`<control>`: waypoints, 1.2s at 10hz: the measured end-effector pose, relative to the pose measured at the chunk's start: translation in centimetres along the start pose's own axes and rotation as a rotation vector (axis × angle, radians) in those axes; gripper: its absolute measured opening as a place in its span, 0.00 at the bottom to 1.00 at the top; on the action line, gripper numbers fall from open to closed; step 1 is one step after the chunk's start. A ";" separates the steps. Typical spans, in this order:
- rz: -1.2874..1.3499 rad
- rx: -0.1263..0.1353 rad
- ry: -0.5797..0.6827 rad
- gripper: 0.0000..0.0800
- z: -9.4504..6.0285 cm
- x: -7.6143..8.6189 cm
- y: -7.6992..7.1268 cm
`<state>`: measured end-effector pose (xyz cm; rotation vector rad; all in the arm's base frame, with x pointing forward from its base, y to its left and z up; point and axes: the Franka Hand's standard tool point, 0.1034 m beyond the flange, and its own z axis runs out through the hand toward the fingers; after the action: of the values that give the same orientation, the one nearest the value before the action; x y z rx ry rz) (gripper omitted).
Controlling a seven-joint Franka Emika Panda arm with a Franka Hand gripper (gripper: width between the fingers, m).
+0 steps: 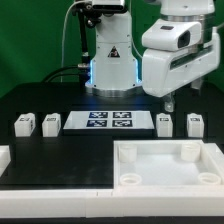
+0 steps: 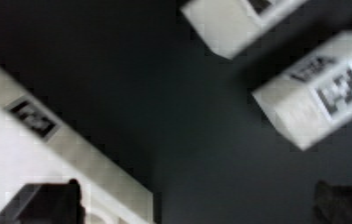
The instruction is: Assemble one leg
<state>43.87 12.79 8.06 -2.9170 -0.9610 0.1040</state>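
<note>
On the bench (image 1: 60, 150), the marker board (image 1: 108, 121) lies between two legs (image 1: 50, 122) at the exterior view's left and two at its right, with the tray (image 1: 165, 172) in front.

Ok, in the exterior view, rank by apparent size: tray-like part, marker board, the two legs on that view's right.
1. Tray-like part, also nearest the camera.
2. Marker board.
3. Inner leg and outer leg: alike, unranked.

The hand (image 1: 168, 103) points downward, fingers (image 2: 48, 203) seemingly spread (wrist view blurred).
</note>
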 end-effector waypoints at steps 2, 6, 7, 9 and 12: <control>0.156 0.018 0.012 0.81 1.4 -0.5 0.1; 0.567 0.050 0.011 0.81 1.4 -0.2 -0.5; 0.593 0.052 0.009 0.81 1.5 -0.2 -0.9; 0.585 0.066 -0.014 0.81 2.4 -0.4 -2.7; 0.587 0.106 -0.167 0.81 3.8 -1.9 -4.3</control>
<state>39.46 15.25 4.69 -3.0189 -0.0759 0.4163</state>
